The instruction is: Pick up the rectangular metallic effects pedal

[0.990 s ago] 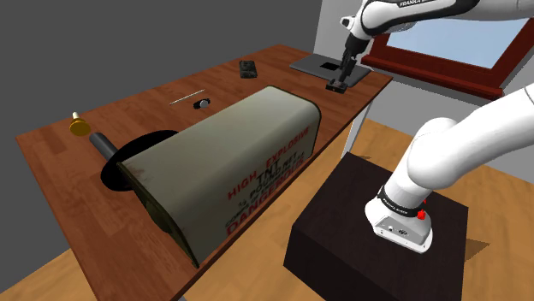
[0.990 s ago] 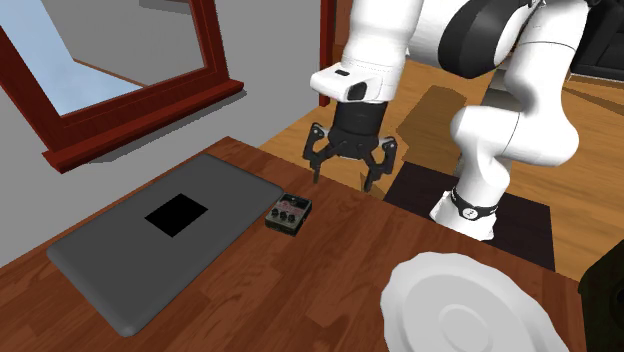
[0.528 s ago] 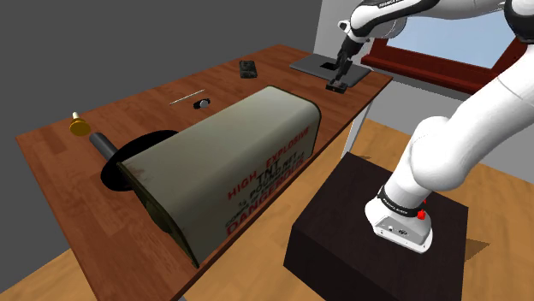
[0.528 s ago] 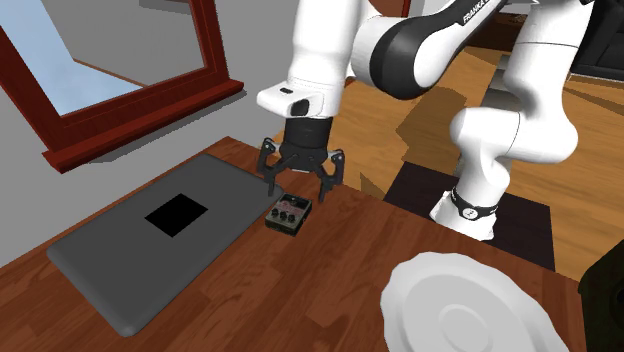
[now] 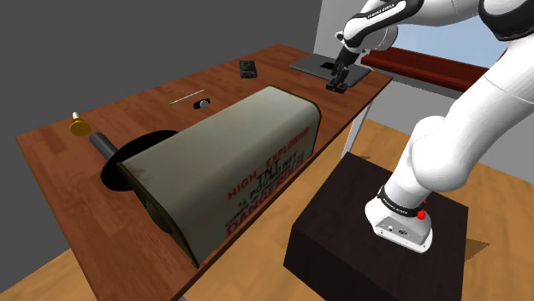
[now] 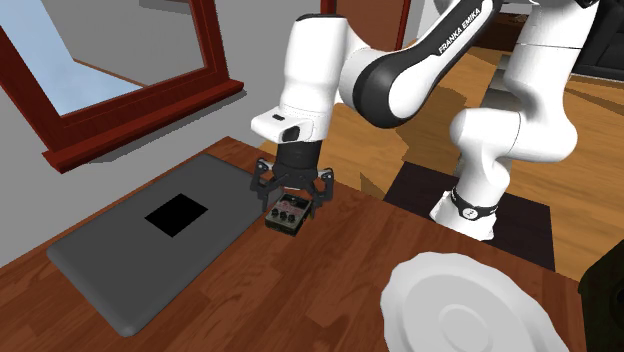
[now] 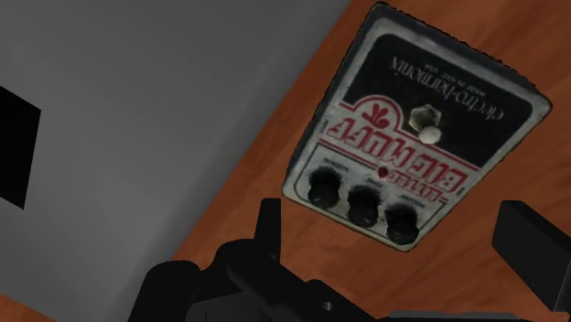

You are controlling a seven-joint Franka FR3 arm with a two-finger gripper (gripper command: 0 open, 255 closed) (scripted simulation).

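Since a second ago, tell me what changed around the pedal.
The open gripper swung toward the grey mat and dropped over the pedal, fingers either side, nothing gripped yet. Pedal, grey mat and white plate stayed put.

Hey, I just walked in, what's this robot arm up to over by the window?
The white arm is going after a small effects pedal with three black knobs, which lies flat on the wooden table right beside a grey flat pad. Its black gripper hangs low over the pedal with the fingers open, one on each side of the knob end. They do not seem to touch it, so the pedal is not yet gripped or lifted.
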